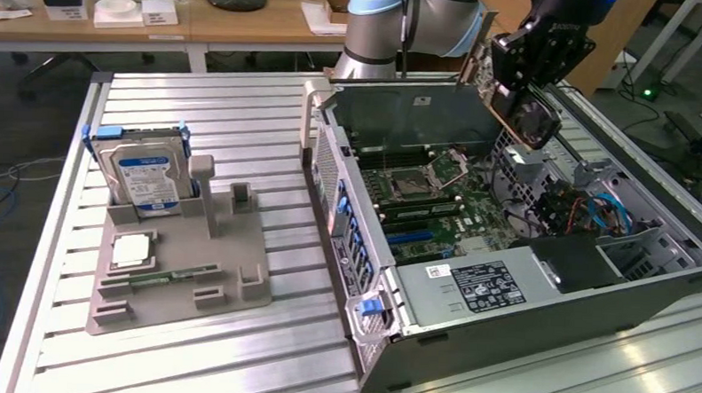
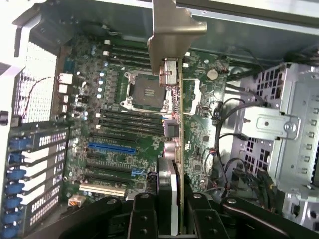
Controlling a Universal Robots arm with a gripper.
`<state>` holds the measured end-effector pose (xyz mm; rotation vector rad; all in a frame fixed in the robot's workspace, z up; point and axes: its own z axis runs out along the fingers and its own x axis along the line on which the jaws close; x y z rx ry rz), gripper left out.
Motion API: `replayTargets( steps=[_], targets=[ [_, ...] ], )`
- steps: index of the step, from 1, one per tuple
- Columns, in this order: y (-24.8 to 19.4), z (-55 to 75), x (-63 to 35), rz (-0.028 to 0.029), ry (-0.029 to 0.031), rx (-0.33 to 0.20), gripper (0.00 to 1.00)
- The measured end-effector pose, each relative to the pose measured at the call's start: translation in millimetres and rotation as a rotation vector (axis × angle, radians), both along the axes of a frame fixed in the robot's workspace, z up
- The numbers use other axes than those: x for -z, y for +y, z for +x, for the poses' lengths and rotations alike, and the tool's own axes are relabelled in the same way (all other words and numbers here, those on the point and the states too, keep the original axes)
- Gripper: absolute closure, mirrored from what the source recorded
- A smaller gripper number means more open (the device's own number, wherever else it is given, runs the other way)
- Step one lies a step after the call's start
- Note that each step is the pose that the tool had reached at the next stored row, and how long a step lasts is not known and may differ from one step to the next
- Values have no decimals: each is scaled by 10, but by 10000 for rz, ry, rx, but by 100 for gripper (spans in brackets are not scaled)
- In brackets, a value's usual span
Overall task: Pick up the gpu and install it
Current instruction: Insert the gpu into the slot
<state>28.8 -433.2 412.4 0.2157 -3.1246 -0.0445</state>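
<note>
Silver bracket point(image 2: 169, 35) foremost, holds the gpu point(image 1: 528, 117) on edge in a partly closed hand point(image 2: 172, 206), poised above the open computer case point(image 1: 499, 336) and its green motherboard point(image 2: 199, 107), seemingly to keep the card's connector edge facing the blue slot point(image 2: 112, 148), well clear of the bench point(image 1: 213, 102).

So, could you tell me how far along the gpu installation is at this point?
Done: the gpu is picked up, gripped by the claw. In hand: it hangs over the motherboard of the open computer case. Left: seating it; the card is in no slot yet, and the blue slot is empty.
</note>
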Motion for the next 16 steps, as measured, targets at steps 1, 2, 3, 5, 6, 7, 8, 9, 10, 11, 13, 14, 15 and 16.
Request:
replayTargets(
  steps=[1, 2, 3, 5, 6, 7, 8, 9, 10, 11, 13, 14, 15, 16],
  targets=[
    [0, 0, 0, 1, 0, -131, 72],
    [0, -1, 0, 0, 0, -258, 72],
    [0, -2, 0, 0, 0, -393, 72],
    [0, -4, 0, 0, 0, -674, 72],
    [0, -5, 0, 0, 0, -818, 72],
    [0, -6, 0, 0, 0, -954, 72],
    [0, -7, 0, 0, 0, -1082, 72],
    [-1, -8, 0, 0, 0, -1209, 72],
    [-1, -9, 0, 0, 0, -1344, 72],
    [-1, -10, 0, 0, 0, -1478, 72],
    [-1, -12, 0, 0, 0, -1757, 72],
    [-1, -14, 0, 0, 0, -1884, 72],
    [-1, -15, 0, 0, 0, -2012, 72],
    [-1, -16, 0, 0, 0, -2144, 72]
  ],
)
